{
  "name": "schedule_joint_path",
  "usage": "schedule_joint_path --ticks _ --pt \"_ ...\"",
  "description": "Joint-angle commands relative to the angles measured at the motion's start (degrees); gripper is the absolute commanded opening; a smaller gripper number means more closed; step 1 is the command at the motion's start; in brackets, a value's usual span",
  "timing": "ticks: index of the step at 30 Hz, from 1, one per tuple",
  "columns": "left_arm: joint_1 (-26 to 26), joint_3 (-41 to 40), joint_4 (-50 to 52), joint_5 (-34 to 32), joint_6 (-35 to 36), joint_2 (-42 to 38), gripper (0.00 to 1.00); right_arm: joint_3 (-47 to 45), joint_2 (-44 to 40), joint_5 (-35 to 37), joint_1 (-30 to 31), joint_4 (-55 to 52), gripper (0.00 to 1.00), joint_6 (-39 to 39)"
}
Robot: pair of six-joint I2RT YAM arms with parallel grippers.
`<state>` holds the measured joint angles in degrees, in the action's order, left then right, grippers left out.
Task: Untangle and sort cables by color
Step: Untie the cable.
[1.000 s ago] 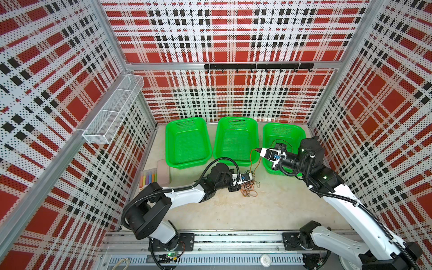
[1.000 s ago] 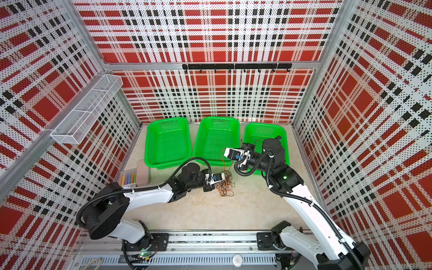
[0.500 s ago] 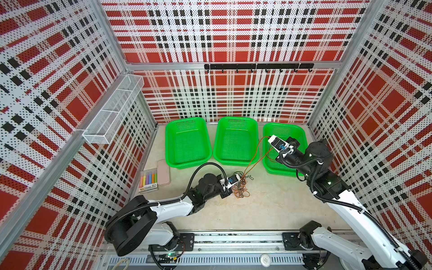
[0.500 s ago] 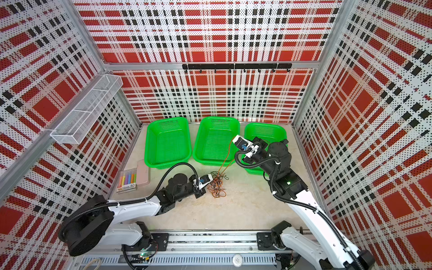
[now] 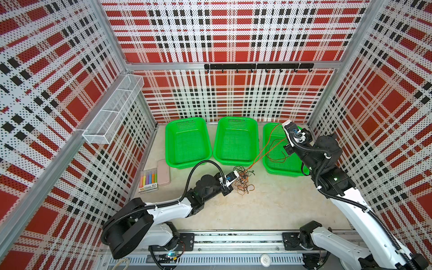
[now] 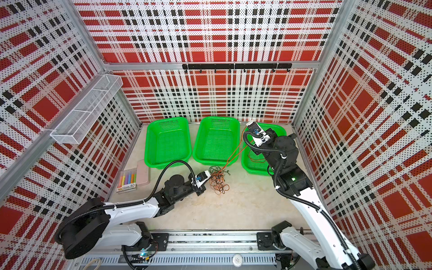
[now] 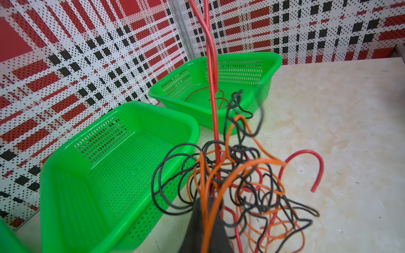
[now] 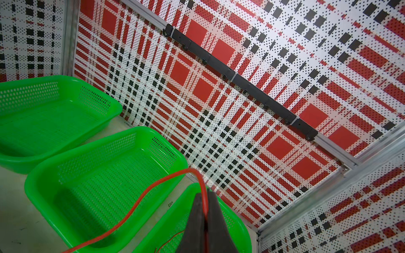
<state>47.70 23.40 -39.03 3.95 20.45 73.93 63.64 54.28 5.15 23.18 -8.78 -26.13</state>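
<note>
While your left gripper (image 7: 207, 203) clamps the tangle (image 5: 243, 181) before the baskets (image 5: 233, 162), your right gripper (image 8: 206, 201) pinches its red cable (image 7: 215, 122).

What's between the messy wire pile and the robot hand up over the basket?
A red cable runs from the tangle up to the right gripper, which pinches it. Both top views show it.

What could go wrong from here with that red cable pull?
1. The red cable runs into the tangle pinched by the left gripper; more pull may tighten knots or drag the whole tangle along.
2. The right gripper pinches that thin cable, raised above the end basket; it could slip out.
</note>
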Motion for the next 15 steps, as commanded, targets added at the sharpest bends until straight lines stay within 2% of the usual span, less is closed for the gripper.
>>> schedule_joint_path --ticks 1,4,10,12,15 --pt "0.02 -1.08 6.59 -2.18 -0.75 2.31 0.00 4.48 -0.69 5.22 -1.77 6.42 0.00 1.41" --pt "0.15 -1.18 6.60 -2.27 -1.28 3.01 0.00 6.75 0.37 8.72 -2.49 5.08 0.00 1.24" --pt "1.07 -0.41 6.85 -3.15 -1.11 4.01 0.00 7.99 2.61 7.07 -2.59 2.93 0.00 -0.27" --pt "1.38 -0.11 6.95 -3.26 -1.12 4.05 0.00 7.56 3.32 2.47 -2.54 2.08 0.00 -0.75" --pt "1.69 0.38 6.97 -3.92 -1.28 4.07 0.00 5.06 3.85 -8.41 -2.20 1.92 0.00 -3.60"
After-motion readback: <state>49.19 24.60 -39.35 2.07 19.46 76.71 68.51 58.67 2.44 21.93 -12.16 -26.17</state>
